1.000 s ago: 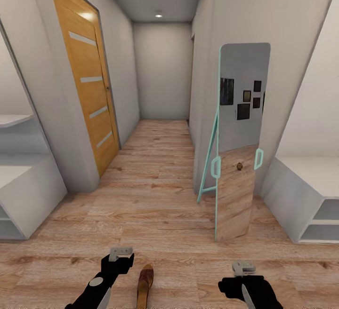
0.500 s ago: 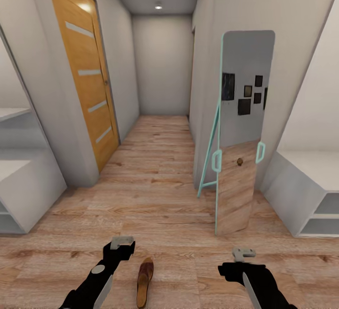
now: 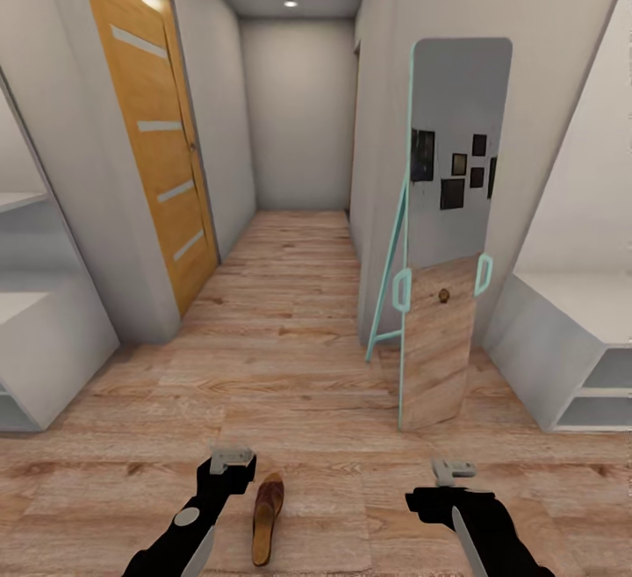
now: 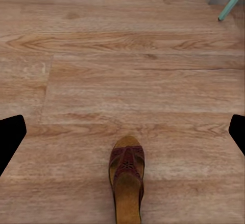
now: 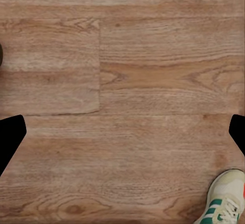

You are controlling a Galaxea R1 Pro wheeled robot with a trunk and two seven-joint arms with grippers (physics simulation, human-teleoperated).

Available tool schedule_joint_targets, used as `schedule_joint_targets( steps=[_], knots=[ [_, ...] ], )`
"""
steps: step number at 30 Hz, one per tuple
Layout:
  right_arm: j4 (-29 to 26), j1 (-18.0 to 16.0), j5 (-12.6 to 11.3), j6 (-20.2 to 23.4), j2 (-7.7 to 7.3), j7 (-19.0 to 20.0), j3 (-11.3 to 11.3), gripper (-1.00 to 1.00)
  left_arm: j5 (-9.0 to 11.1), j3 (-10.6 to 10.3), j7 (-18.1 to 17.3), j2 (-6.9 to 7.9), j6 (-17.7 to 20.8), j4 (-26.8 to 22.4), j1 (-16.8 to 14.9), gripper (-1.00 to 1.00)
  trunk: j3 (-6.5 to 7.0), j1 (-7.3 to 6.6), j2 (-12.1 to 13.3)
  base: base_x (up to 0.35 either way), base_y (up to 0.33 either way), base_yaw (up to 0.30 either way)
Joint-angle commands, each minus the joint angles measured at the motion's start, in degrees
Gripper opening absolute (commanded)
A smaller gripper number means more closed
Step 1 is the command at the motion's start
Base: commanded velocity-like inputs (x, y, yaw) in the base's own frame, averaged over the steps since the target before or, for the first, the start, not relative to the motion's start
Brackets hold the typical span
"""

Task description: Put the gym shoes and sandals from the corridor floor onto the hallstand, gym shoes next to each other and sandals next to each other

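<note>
1. left gripper, low in the head view, hangs over the floor with fingers spread wide, holding nothing.
2. right gripper, lower right, is likewise parted and empty.
3. a brown sandal lies just beside the left gripper at bottom centre.
4. a white sneaker shows at the right wrist view's lower right corner.
5. a leaning mirror stands right of centre; a grey shoe rack sits at the right edge.

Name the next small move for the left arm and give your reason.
Probably lower the left end effector toward the sandal and a little to the robot's right. The sandal lies flat on the corridor floor just beside it, and in the left wrist view it sits centred between the open fingers, nothing held.
</note>
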Motion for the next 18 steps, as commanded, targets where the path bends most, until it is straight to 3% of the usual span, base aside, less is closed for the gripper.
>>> schedule_joint_targets(
  steps=[1, 18],
  knots=[
    [-0.06, -0.03, 0.01, 0.26, 0.00, 0.03, -0.01, 1.00, 0.00, -0.05, -0.01, 0.00, -0.27, 0.10, -0.04, 1.00, -0.32, 0.22, -0.44, 0.000, 0.000, -0.100],
    [-0.07, -0.03, 0.01, 0.23, -0.18, 0.12, -0.03, 1.00, 0.04, -0.01, -0.01, 0.05, -0.61, 0.34, -0.04, 1.00, -4.87, 3.95, -7.26, 0.000, 0.000, -0.108]
  ],
)
